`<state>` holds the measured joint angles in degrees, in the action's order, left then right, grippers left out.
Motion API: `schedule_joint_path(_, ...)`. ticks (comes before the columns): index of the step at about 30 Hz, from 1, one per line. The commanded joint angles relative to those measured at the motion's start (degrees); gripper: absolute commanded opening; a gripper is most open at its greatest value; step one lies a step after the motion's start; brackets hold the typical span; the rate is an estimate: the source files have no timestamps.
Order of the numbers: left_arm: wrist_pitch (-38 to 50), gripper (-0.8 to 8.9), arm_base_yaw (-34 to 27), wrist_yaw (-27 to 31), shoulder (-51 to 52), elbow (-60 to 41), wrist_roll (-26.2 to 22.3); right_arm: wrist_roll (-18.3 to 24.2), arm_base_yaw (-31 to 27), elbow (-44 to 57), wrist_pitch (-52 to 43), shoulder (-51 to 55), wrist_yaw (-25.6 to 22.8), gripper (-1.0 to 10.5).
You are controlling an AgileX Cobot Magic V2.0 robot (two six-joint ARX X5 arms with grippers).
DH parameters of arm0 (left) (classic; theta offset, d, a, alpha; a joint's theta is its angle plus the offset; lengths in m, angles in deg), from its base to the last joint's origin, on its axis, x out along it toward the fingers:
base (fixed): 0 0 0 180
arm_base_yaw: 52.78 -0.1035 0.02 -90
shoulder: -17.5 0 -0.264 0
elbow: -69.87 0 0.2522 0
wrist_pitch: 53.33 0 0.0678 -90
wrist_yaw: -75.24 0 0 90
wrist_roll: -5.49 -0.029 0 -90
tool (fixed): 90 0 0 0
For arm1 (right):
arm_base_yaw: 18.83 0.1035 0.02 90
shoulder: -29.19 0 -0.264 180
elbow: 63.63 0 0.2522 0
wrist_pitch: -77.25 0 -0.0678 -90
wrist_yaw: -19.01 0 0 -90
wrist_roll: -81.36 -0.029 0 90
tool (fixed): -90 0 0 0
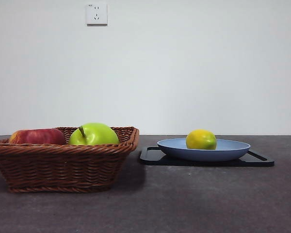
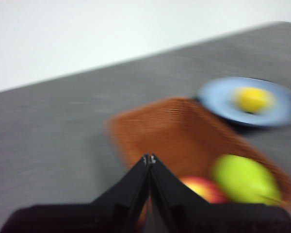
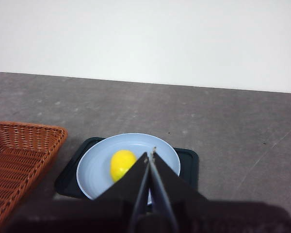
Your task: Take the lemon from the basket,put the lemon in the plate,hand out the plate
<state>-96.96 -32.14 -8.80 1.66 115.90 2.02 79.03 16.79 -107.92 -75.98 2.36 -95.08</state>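
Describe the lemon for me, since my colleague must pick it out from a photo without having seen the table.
Start at the black tray to the right of the wicker basket in the front view; a light blue plate rests on it. The lemon sits in that plate, alone. It is small, oval and yellow with a greenish tinge, unlike the bigger green apple and the red apple in the basket.

Left hand (image 2: 149, 158): two flat matte black jaws, tapered to pointed tips, broad black base. Right hand (image 3: 150, 154): identical black wedge-shaped jaws, small pale specks at tips.
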Motion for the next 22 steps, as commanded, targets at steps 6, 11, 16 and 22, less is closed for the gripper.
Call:
schedule_joint_path(6,9.1,0.08,-14.2,3.8,9.9,-10.8,0.3,-0.6,0.4,-0.4,-0.6,-0.2,-0.4,0.0)
schedule_joint_path(11,15.3,0.08,-17.8,2.6,12.9,-19.3,0.6,-0.6,0.4,-0.4,-0.7,-0.1,-0.4,0.0)
schedule_joint_path(16,17.5,0.08,-18.1,2.6,14.5,-26.2,0.9,-0.6,0.4,-0.4,-0.6,-0.2,-0.4,0.0)
schedule_joint_path(22,17.8,0.08,-18.1,3.0,15.8,-30.9,2.0,-0.6,0.4,-0.4,-0.7,-0.2,-0.4,0.0)
